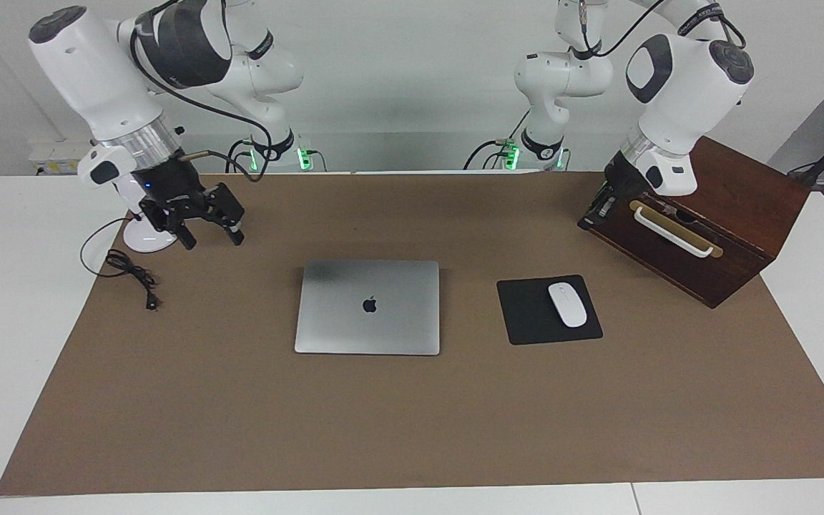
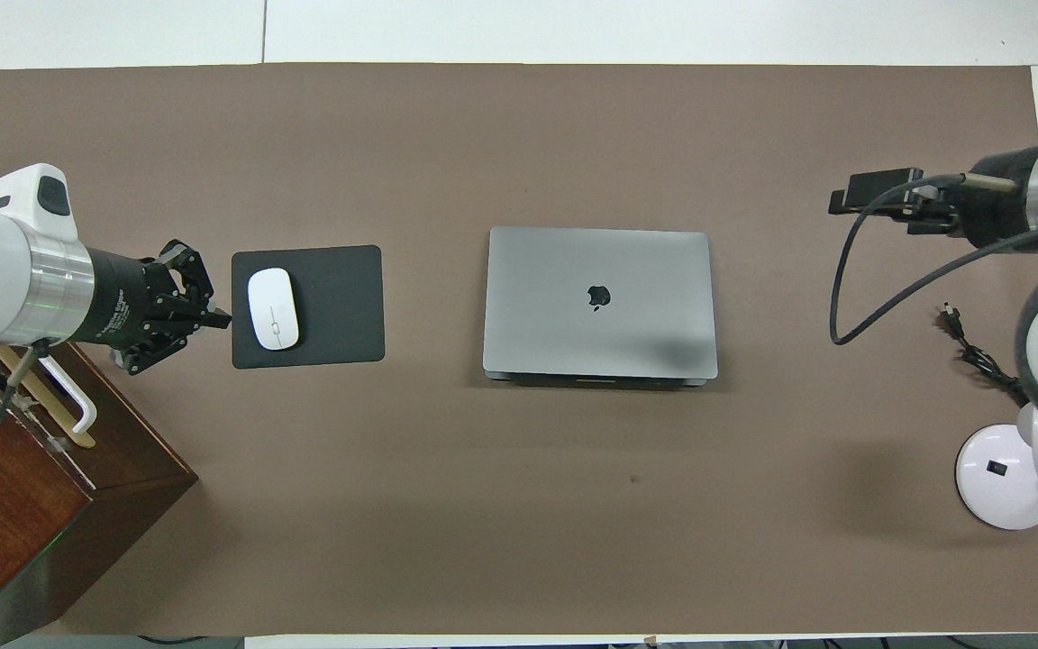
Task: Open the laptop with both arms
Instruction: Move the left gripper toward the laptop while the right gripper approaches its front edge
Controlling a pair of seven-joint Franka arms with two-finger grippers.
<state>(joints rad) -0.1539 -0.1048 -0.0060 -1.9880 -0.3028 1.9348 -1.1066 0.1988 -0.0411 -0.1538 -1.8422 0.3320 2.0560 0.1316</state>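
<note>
The laptop (image 1: 369,306) (image 2: 600,302) lies shut and flat in the middle of the brown mat, lid up with its black logo showing. My left gripper (image 2: 222,317) (image 1: 601,207) is shut with nothing in it. It hangs beside the wooden box, over the mat at the mouse pad's edge. My right gripper (image 1: 213,242) (image 2: 852,196) is open and empty, in the air over the mat between the desk lamp and the laptop. Neither gripper touches the laptop.
A black mouse pad (image 2: 339,306) carrying a white mouse (image 2: 273,308) lies toward the left arm's end. A wooden box (image 1: 727,214) with a white handle stands there too. A white desk lamp (image 2: 1006,478) and black cable (image 1: 133,275) sit at the right arm's end.
</note>
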